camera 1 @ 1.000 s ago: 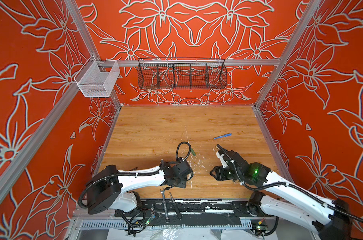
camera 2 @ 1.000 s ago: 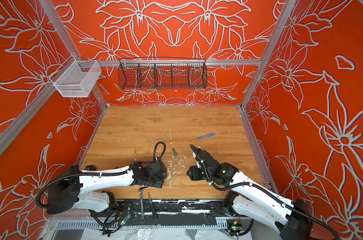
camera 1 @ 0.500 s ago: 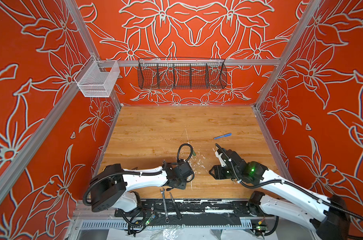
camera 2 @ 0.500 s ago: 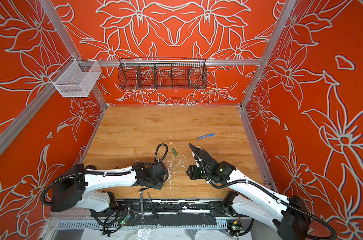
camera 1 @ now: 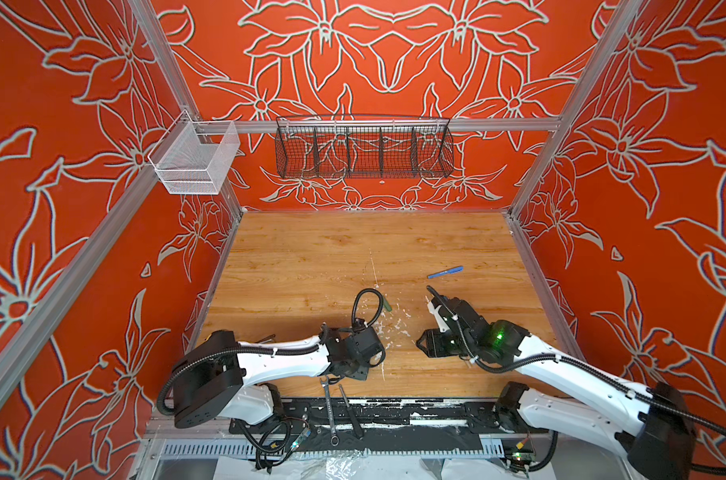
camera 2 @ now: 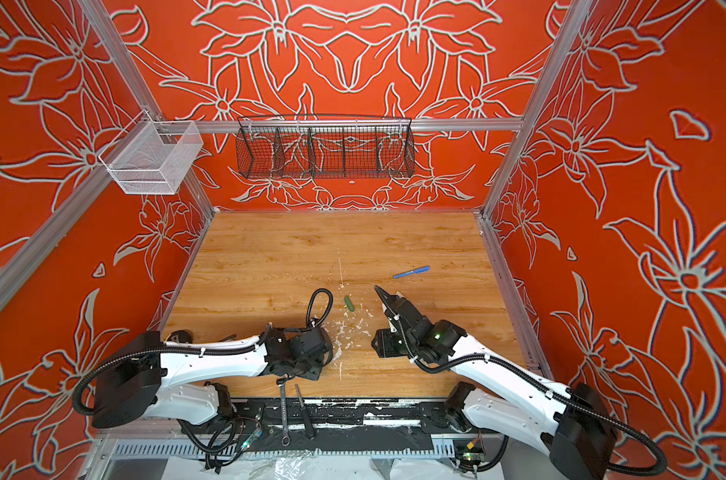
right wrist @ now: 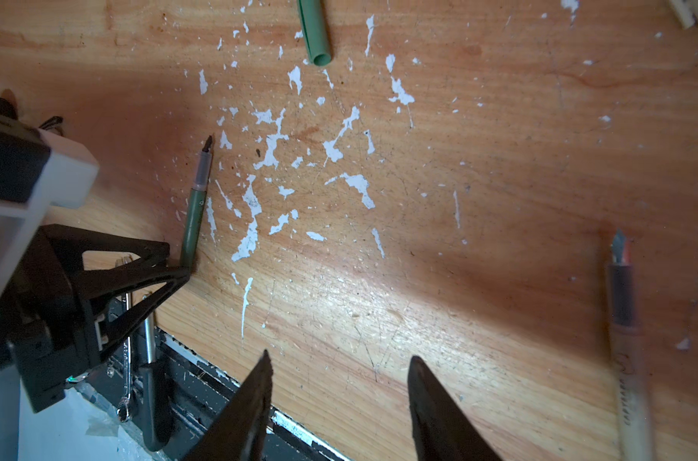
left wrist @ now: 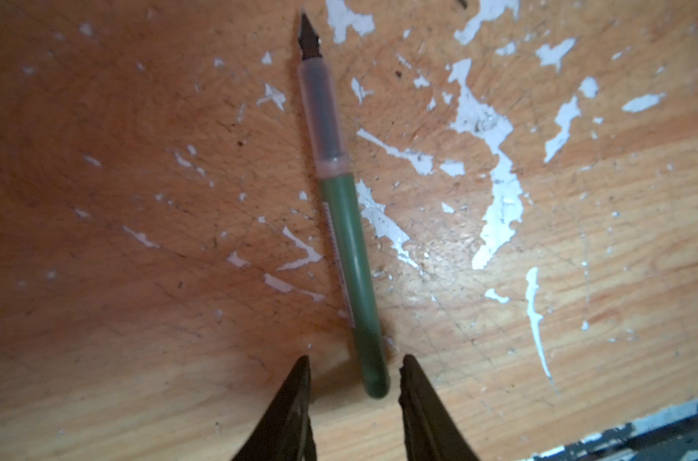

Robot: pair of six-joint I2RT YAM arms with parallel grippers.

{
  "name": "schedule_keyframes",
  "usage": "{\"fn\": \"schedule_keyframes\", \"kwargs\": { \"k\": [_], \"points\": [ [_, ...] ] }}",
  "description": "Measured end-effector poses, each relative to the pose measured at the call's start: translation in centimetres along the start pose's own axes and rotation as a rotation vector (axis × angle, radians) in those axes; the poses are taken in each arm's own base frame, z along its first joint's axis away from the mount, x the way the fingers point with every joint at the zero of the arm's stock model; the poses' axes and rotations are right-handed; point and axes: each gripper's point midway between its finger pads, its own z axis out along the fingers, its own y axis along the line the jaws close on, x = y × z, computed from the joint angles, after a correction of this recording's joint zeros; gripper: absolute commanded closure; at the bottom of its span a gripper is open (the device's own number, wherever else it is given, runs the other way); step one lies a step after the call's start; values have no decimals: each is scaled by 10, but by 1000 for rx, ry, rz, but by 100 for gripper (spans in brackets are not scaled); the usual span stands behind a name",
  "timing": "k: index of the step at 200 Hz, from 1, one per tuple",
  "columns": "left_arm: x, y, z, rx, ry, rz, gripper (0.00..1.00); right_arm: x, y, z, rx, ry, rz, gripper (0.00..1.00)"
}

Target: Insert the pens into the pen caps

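**Left tool** (left wrist: 355,361): partly spread and straddling the rear end of the green pen (left wrist: 347,247). A gap is showing on each side, so nothing is being pinched yet. The rear-end hold is probably meant to keep the dark nib end free for its cap.

**Green pen**: lying flat on the bench (camera 1: 311,257) near the front edge, at lower centre of both top views (the left wrist is hiding it there). Its nib is pointing away from the tool.

**Green cap** (camera 2: 349,303): lying loose at mid-frame between the two arms, apart from the pen. Its open mouth is facing the front edge, which should suit an insertion.

**Right tool** (right wrist: 339,359): spread wide, gripping nothing and hovering over bare bench. It is likely waiting to take the cap.

**Tan pen** (right wrist: 629,359): lying uncapped beside the right tool, not touching it.

**Blue pen** (camera 1: 445,272): lying right of centre, well apart from both arms. It is too small to tell whether it is capped.

**Surroundings**
- A wrench (camera 1: 329,411) and a black-handled driver (camera 1: 351,409) are lying across the front rail at bottom centre, close in front of the left tool and outside the task.
- White flecks (left wrist: 495,167) are showing where the bench is chipped, and they look flat.
- A black basket (camera 1: 363,151) and a white basket (camera 1: 195,160) are hanging at upper frame, well clear.
- Nothing is lying between pen and cap. The likeliest trouble is the round barrel rolling as the tool meets it.
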Motion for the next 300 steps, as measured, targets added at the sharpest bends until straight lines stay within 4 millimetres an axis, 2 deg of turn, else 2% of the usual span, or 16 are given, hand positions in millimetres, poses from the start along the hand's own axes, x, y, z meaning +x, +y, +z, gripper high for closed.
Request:
{"fn": "schedule_keyframes", "kwargs": {
  "k": [50, 116, 138, 213, 249, 279, 300],
  "points": [
    [-1, -1, 1, 13, -15, 26, 68, -5, 4, 1, -3, -5, -4, 45],
    [1, 1, 5, 30, -32, 28, 69, -22, 17, 2, -3, -7, -46, 45],
    [1, 1, 5, 33, -35, 32, 76, -29, 23, 2, -7, -11, -64, 45],
    [1, 1, 6, 35, -42, 64, 91, -75, 42, 0, -8, -4, -170, 42],
    [1, 1, 6, 42, -50, 80, 97, -87, 40, 10, 18, 39, -216, 42],
    [1, 3, 5, 33, -51, 101, 100, -88, 33, 20, 22, 89, -223, 42],
    [-4, 4, -6, 47, -85, 107, 100, -93, 27, 19, 20, 95, -207, 42]
  ]
}}
